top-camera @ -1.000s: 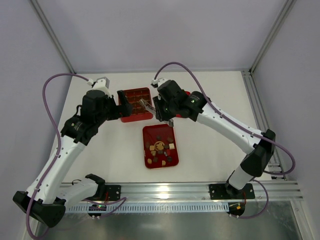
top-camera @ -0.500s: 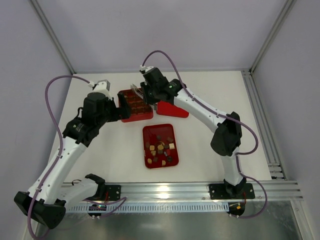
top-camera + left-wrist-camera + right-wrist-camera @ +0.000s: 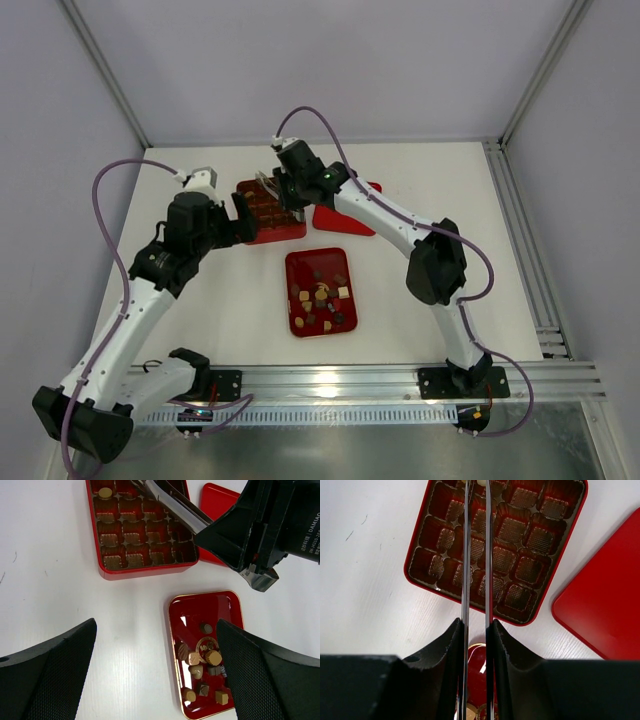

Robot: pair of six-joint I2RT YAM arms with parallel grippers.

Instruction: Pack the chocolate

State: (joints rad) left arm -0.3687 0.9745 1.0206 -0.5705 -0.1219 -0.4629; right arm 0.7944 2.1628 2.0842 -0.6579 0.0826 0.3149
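While left gripper (image 3: 244,213) gapes, right gripper (image 3: 140,483) pinches chocolate (image 3: 480,482).

The top camera looks steeply down from behind the arms over the whole table (image 3: 230,290). The left wrist camera looks down from mid-height; the right, sighting along the right gripper (image 3: 477,484), hangs close. All share the compartmented box (image 3: 272,228).

I am seeing a left arm (image 3: 130,320) and a right arm (image 3: 385,220) wearing white shells over black joints, their black bases sitting bolted along the silver rail (image 3: 330,378). Purple cables (image 3: 305,109) are looping off both arms, down to the rail. The right fingers (image 3: 466,555) are showing as thin steel blades, and the left fingers (image 3: 45,675) as black textured pads. White DAMIAO lettering is showing on the right wrist.
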